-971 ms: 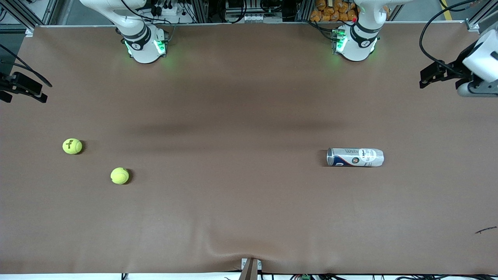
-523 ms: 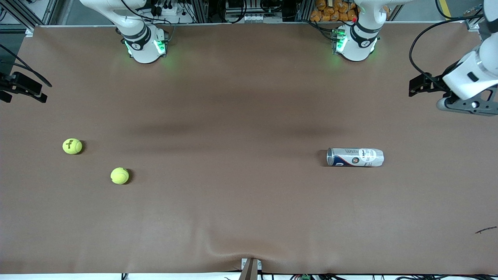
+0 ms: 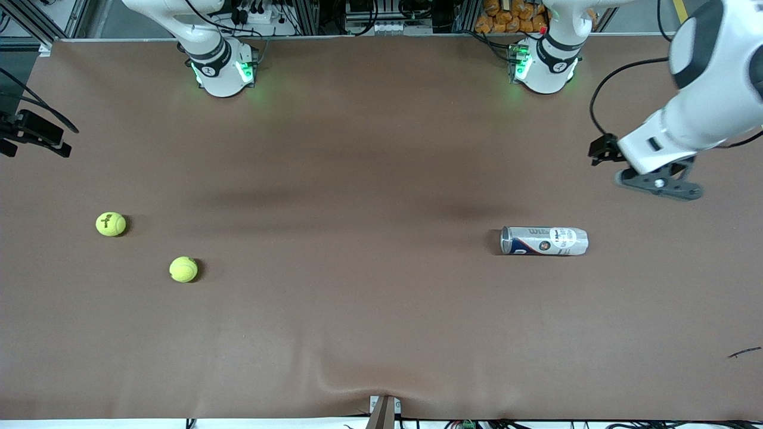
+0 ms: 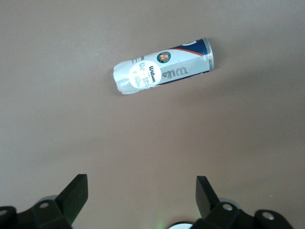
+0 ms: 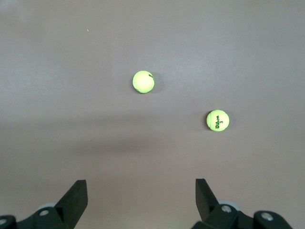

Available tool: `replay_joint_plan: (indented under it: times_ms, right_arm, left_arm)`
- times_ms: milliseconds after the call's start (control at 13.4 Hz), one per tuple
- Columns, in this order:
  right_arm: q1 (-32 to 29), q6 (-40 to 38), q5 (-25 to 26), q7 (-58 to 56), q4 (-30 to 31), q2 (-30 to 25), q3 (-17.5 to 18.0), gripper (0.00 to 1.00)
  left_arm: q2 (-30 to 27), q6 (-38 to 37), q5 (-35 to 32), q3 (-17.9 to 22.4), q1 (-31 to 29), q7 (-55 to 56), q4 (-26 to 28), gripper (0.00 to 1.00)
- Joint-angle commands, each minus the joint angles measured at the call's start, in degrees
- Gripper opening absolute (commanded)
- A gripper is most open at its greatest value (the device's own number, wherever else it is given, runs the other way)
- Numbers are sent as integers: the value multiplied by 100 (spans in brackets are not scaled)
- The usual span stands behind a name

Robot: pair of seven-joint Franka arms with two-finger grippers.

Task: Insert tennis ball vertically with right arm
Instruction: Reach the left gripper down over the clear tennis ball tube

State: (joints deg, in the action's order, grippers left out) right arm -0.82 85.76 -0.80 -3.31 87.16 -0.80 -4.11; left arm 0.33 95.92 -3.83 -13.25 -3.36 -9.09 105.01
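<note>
2 fuzzy yellow-green tennis balls (image 3: 111,224) lie apart on the table (image 3: 381,333).

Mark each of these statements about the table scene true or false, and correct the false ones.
1. The silver and blue cylindrical ball can lies on its side on the brown table. True.
2. Two yellow-green felt tennis balls sit on the table, one farther from the front camera than the other. True.
3. The left gripper is shut on the can. False: its fingers are open, and it hangs above the table near the can without touching it.
4. One tennis ball is already inside the can. False: both balls lie at the right arm's end of the table, apart from the can.
5. The right gripper is open and holds nothing. True.
</note>
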Motion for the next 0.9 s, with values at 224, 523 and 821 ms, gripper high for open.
replay_joint_plan:
  times_ms: [224, 523, 821]
  right_arm:
    - [-24, -77, 0, 67, -42, -17, 33, 100]
    - [-41, -69, 1, 67, -42, -8, 33, 100]
    - [-42, -33, 9, 58, -42, 10, 33, 100]
  left_arm:
    - [265, 384, -1303, -642, 125, -551, 458, 100]
    - [590, 472, -1419, -818, 178, -629, 625, 100]
    - [889, 945, -2217, -1056, 187, -638, 1011, 100]
